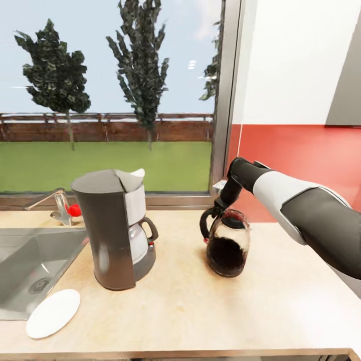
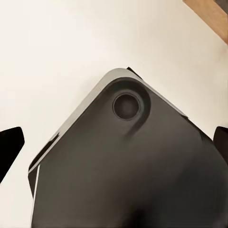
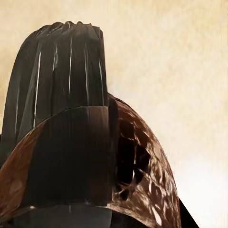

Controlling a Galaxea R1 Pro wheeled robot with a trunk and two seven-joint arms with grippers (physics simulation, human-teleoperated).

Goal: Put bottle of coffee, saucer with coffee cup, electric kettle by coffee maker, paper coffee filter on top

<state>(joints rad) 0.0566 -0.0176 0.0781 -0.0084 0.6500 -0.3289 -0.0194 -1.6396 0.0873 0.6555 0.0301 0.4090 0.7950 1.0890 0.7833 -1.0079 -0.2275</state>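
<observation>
The saucer (image 1: 52,313), nearest my head camera, lies flat at the front corner of the sink (image 1: 25,265), bare of any cup, on the light wood surface (image 1: 200,311) below the window (image 1: 105,95). Just behind it stands the coffee maker (image 1: 113,228), upright beside the basin, with a white sliver that I take for the paper coffee filter (image 1: 136,173) at the far edge of its top. To its right, with a gap of bare wood between them, the electric kettle (image 1: 228,243) sits upright on the surface, loop handle turned toward the machine. My right arm (image 1: 301,210) reaches in from the right, and its right hand (image 1: 219,204) meets the top of that handle; the wrist camera looks straight down on dark handle and glass, but I cannot tell whether the fingers are clamped on it or merely around it. The left hand's state I cannot tell either, its camera showing a dark robot part over pale floor. I judge the kettle placed or nearly so. What the next move turns on: the kettle lies directly beneath the right hand, long axis vertical, so a release should lift straight up.
</observation>
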